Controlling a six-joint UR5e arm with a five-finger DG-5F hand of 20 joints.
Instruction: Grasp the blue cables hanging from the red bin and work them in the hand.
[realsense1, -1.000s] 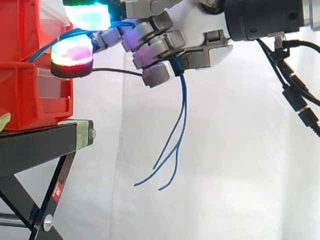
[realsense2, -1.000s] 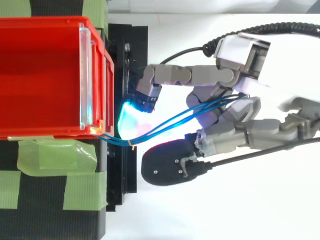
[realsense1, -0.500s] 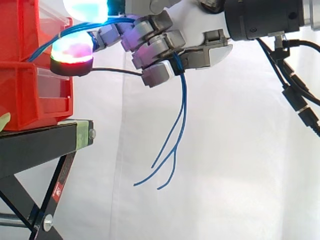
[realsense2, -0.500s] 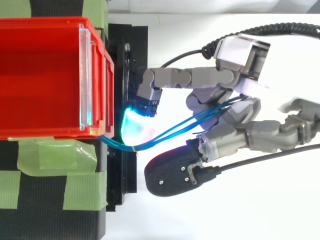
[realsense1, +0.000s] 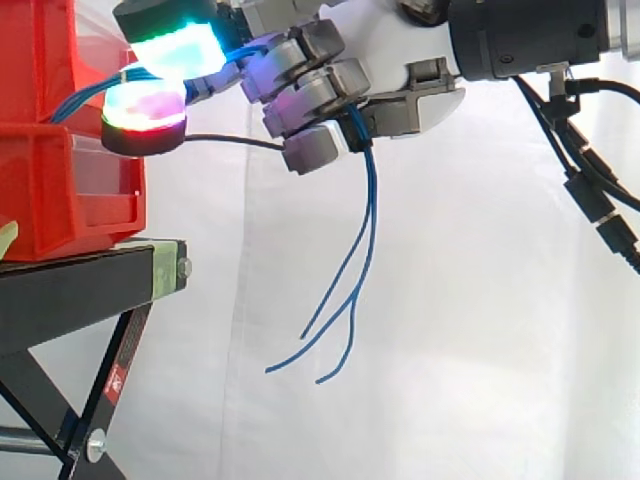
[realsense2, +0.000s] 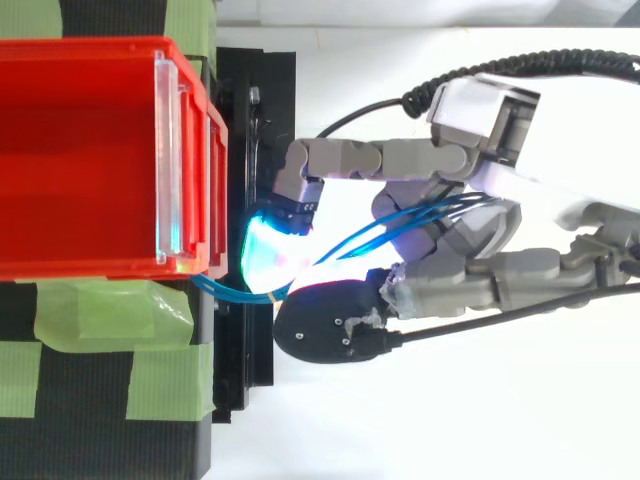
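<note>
At the left edge the red bin is cut off in the side view, and its clear front lip is seen from above on the black stand, which is patched with green tape. The point where the blue cables leave the bin is masked by its front corner. From that corner they are seen looping down past the stand's edge, are gathered by a small tie, then arc rightward. Just beside the bin's front, two glowing fingertips are held close together over the cable run; whether the strands are touched there cannot be made out. Further right, the cables are swallowed by the hand, whose fingers are curled tightly round them, so the strands' path through the grasp is hidden. Below the curled fingers the cables are let out again and hang freely, three loose ends splayed, touching nothing. Beneath the hand and right of the stand, open room is left before the white curtain. At the right edge the arm is cut off.
</note>
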